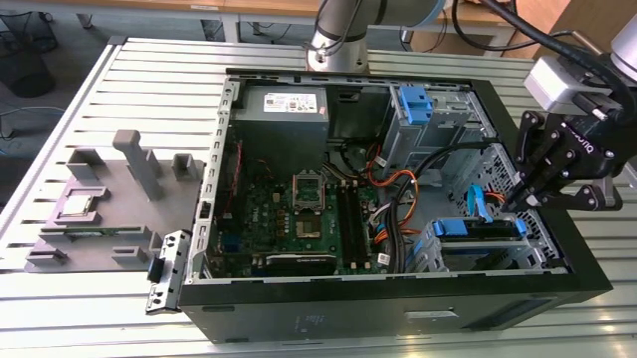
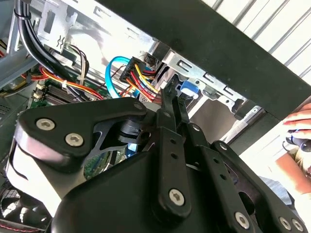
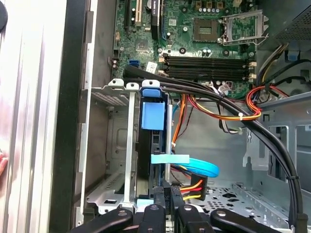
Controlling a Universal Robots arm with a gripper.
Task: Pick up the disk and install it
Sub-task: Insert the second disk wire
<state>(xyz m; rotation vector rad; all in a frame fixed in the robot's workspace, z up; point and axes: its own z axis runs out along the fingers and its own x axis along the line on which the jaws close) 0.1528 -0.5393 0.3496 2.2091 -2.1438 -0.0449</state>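
Note:
The disk [image 1: 476, 228], in its bright blue frame, sits in the metal drive cage [image 1: 430, 250] at the corner of the open computer case [image 1: 398, 313], on the exterior view's right. In the first wrist view the disk [image 3: 152, 115] stands on edge between the cage's rails. My gripper [image 1: 520, 200] is right above the disk's end, beside the blue data cable [image 1: 476, 203]. Its fingers [image 2: 169, 104] are pressed together with nothing between them, and their tips are at the blue frame [image 2: 187, 89]. Red, yellow and black power wires [image 3: 192, 187] lie next to the fingertips.
Thick black cables [image 3: 252, 131] and orange wires cross the case beside the cage. The motherboard [image 1: 309, 216] fills the case's middle. A second blue bracket [image 1: 413, 104] is in the far bay. A grey fixture [image 1: 100, 201] stands at the exterior view's left. A person's hand [image 2: 300, 121] is outside the case.

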